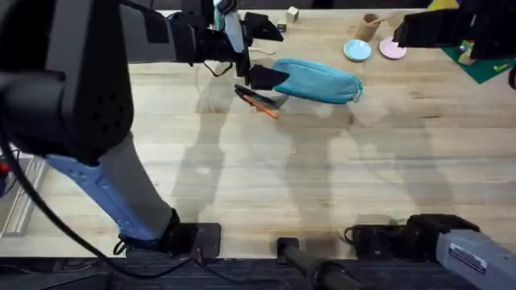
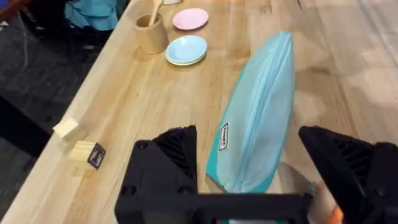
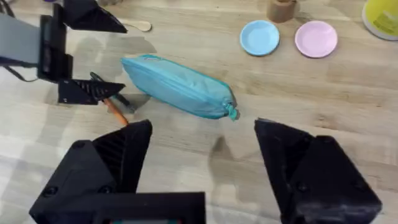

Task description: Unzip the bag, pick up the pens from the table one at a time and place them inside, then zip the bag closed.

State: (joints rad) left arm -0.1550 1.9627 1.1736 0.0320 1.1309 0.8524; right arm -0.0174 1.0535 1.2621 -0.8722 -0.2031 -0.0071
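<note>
Your bag (image 1: 318,80) lies zipped on the desk (image 1: 322,177), pens (image 1: 258,100) just beside its end. Left jaws (image 2: 249,180) spread over that end; right jaws (image 3: 202,162) spread too, probably hovering nearby.

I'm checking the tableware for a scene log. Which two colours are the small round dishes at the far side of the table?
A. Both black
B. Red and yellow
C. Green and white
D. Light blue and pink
D: a light-blue dish sits beside a pink dish, past the teal bag.
</note>
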